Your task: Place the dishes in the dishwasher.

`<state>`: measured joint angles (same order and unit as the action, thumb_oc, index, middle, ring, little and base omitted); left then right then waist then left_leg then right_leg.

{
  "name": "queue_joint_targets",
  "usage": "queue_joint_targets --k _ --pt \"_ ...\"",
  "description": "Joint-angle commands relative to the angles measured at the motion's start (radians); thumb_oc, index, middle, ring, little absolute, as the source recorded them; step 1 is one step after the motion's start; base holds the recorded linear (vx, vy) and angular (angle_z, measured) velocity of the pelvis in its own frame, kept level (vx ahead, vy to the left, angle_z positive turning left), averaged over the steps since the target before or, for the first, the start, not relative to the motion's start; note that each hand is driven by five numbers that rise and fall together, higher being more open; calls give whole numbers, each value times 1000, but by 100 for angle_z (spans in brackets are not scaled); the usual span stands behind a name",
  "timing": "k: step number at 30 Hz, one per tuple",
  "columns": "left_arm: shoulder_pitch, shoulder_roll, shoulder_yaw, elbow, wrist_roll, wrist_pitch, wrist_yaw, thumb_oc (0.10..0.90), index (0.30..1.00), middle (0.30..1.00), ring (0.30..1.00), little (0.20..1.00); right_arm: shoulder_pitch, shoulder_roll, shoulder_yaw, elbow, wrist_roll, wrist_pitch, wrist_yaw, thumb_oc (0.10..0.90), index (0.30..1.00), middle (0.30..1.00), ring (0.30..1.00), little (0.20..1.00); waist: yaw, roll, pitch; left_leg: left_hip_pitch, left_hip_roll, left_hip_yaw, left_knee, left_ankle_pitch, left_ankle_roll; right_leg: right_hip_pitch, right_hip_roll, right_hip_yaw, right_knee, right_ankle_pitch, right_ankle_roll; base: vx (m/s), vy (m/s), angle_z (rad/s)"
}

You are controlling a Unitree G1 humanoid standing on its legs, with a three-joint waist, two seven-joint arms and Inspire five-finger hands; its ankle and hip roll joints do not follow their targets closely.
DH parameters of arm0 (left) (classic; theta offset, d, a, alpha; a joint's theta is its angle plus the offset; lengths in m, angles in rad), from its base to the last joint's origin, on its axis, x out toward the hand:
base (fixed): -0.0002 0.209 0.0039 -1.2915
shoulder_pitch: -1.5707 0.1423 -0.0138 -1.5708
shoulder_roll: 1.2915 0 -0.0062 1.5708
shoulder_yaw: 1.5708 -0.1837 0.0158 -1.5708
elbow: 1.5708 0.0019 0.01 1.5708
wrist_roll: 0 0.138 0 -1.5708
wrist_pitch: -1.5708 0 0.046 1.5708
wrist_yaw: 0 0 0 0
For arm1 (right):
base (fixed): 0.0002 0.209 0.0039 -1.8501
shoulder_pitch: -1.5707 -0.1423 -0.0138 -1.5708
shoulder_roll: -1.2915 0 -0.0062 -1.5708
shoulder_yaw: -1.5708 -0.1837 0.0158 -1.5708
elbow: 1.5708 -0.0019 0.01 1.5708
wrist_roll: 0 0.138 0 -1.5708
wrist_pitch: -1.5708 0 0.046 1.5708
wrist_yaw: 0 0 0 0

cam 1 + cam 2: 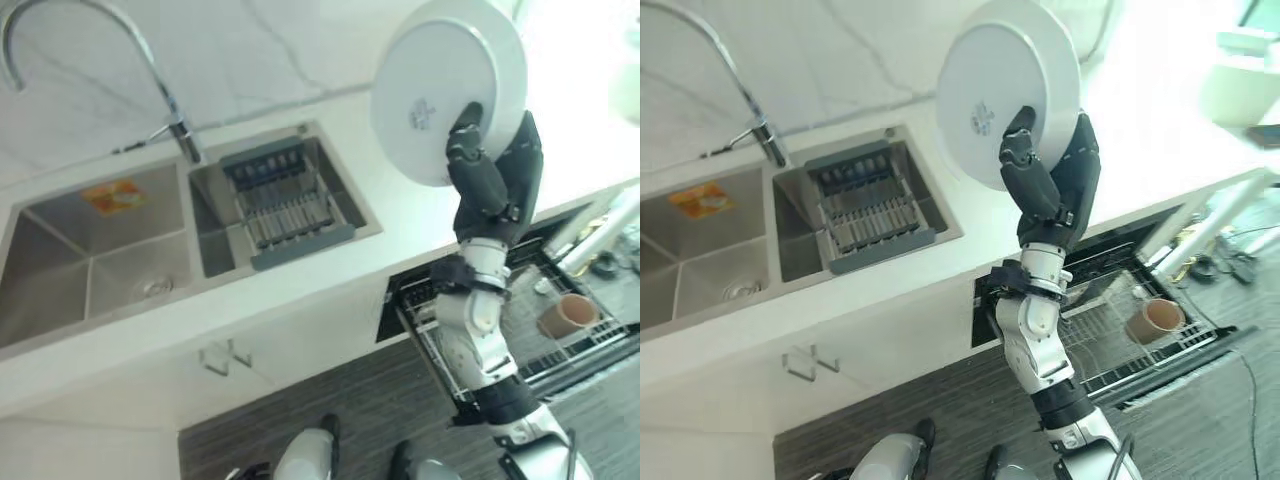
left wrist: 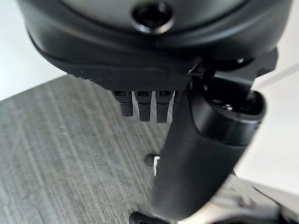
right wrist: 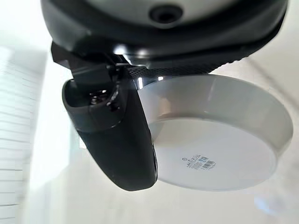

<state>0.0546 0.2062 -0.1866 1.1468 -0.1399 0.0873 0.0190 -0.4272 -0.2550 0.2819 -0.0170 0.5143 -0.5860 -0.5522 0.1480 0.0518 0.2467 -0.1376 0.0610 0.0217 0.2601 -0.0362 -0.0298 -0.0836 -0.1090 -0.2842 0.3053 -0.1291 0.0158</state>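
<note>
Here a white plate [image 1: 440,95] is held up high by the right hand [image 1: 490,185], above the white counter [image 1: 330,270]. The plate is stood on its edge, not flat. Its round bottom, the side with a small printed mark, is turned toward the head camera, and its rim is tipped a little up and to the robot's right. Being round, it has no long side. The thumb [image 3: 114,135] is pressed on the plate's bottom, and the rim is gripped against the palm, as seen in the right wrist view; the other fingers are hidden behind the plate. Below the arm, the pulled-out dishwasher rack [image 1: 1120,345] is seen, with a brown cup [image 1: 1152,320] lying in it. To the robot's left, a steel sink [image 1: 95,260] with two bowls is set in the counter. A grey drying rack [image 1: 285,205] is fitted in the smaller bowl, and a curved tap [image 1: 150,85] is stood behind it. The left hand [image 2: 201,154] is seen over the dark wood floor [image 2: 60,158], its fingers [image 2: 142,105] hung down loosely with nothing in them.
</note>
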Motion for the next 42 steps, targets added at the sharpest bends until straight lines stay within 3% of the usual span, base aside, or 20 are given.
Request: queue_joint_targets --k 1,4,7,13,17,25,42 --pt "16 -1 -60 37 34 20 22 800 900 900 900 900 -116 -23 -64 -134 -37 -108 44 400 300 300 300 300 25 -23 -12 -26 23 -11 40 -107 -12 68 -48 -7 -5 -86 57 -53 -90 -20" --pt "-2 -4 -71 56 48 25 13 800 900 900 900 900 -43 -55 -123 -182 -40 -142 9 400 300 300 300 300 -23 -27 -22 -9 45 20 40 -115 -20 75 -38 12 -5 -90 56 -50 -101 -19" --pt "-12 -10 -75 62 45 39 13 800 900 900 900 900 14 -82 -169 -223 -36 -124 12 400 300 300 300 300 -56 -29 -23 0 57 38 40 -121 -25 72 -34 27 -5 -90 56 -20 -52 -34" --pt "-25 -16 -75 50 7 60 16 800 900 900 900 900 159 -126 -214 -182 57 -83 136 400 300 300 300 300 -122 -36 -21 8 88 67 40 -117 -41 53 -20 70 -5 -89 55 -26 -49 -31" --pt "-29 -19 -87 29 9 86 10 800 900 900 900 900 242 -133 -195 -95 105 -108 228 400 300 300 300 300 -145 -40 -10 7 101 73 40 -107 -45 39 -13 84 -5 -84 52 -20 -32 -22" --pt "-50 -15 -109 10 -25 97 10 800 900 900 900 900 247 -133 -159 55 73 -191 209 400 300 300 300 300 -150 -28 27 -12 99 64 40 -97 -46 16 -16 74 -5 -76 45 -15 5 -4" --pt "-57 21 -95 -28 -59 109 -25 800 900 900 900 900 136 -174 -142 262 -38 -13 220 400 300 300 300 300 -101 0 105 -26 36 22 40 -103 -14 6 -62 45 -5 -38 54 36 54 7"
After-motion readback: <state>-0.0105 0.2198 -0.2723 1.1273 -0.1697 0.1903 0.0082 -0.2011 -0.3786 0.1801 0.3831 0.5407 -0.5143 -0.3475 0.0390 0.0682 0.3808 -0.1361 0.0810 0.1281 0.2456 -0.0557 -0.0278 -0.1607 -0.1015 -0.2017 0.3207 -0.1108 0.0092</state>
